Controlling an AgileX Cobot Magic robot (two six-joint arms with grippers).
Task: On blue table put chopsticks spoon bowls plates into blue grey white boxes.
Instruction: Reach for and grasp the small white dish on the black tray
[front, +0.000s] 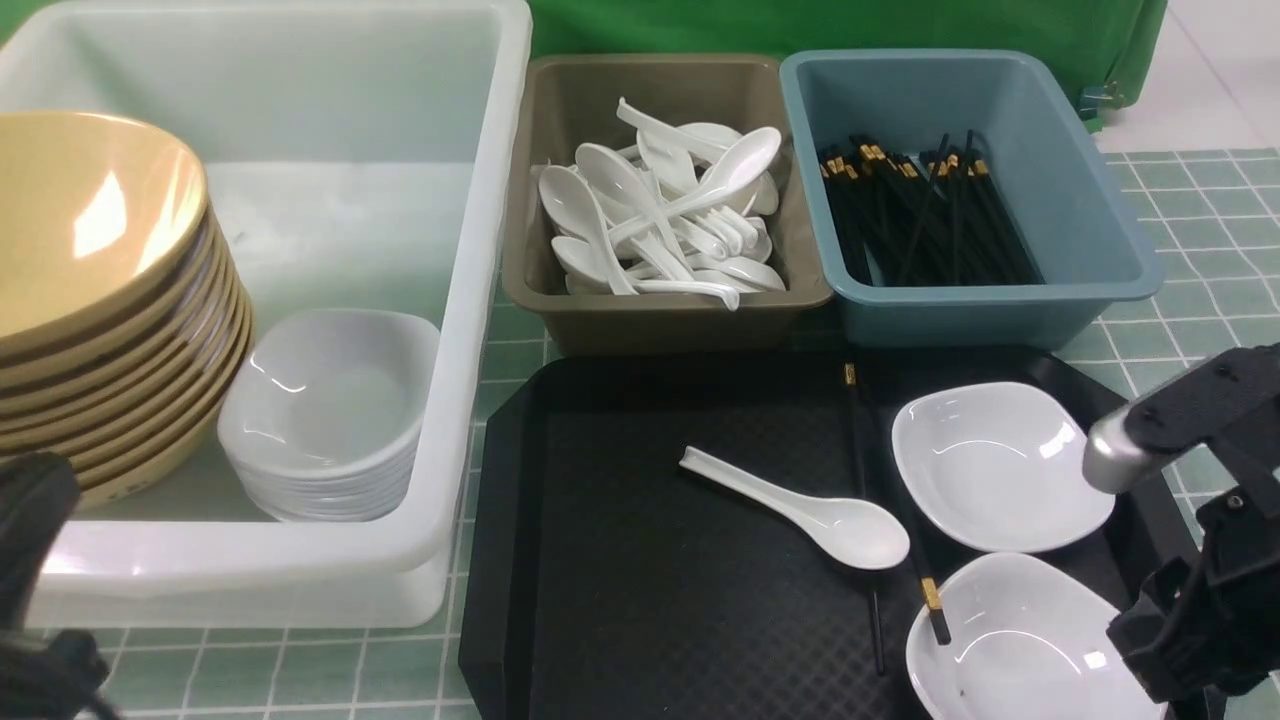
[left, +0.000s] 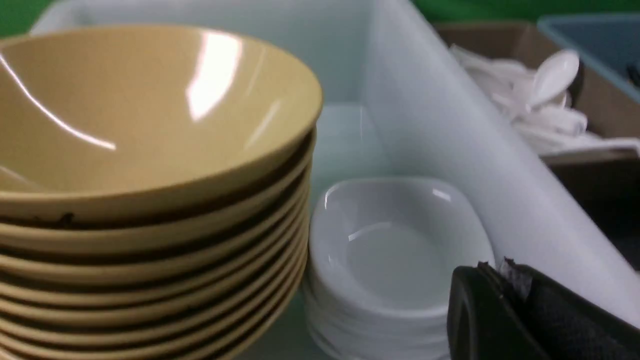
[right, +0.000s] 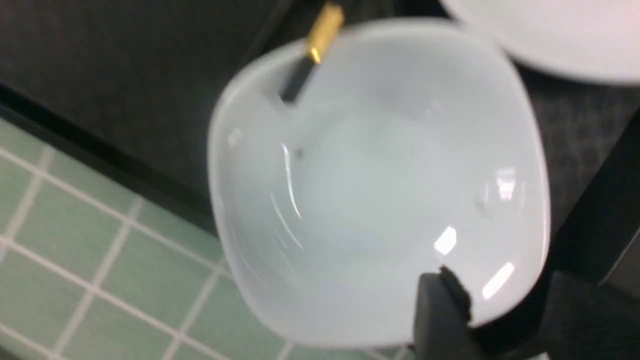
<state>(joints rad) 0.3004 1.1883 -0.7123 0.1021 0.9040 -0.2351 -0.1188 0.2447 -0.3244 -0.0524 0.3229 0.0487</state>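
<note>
Right tool (front: 1160, 640) is at the near right corner of the black tray (front: 620, 600), at the right rim of the near white bowl (front: 1020, 645). In the right wrist view one finger (right: 442, 320) is over the bowl's inside and the other is outside the rim. The jaws are parted with the rim between them, and no clamping is visible. The bowl sits flat on the tray.

Left tool (front: 30, 530) is only a dark blur at the near left edge, in front of the white box (front: 480, 300). The left wrist view shows two black fingers close together with nothing on them.

Also on the tray:
- far white bowl (front: 1000, 465), just beyond the near one
- single spoon (front: 800, 505) mid-tray, scoop toward the near right
- two loose chopsticks (front: 865, 450) running near-to-far left of the bowls, with the scoop lying across them; the gold-banded end of one rests on the near bowl's left rim

Boxes along the far side of the table (front: 1180, 200):
- white box on the left, holding a yellow bowl stack (front: 90, 230) with a white bowl stack (front: 330, 400) just right of it
- grey box (front: 660, 320) in the middle, with piled spoons (front: 660, 210)
- blue box (front: 1000, 310) on the right, with boxed chopsticks (front: 920, 215)
</note>
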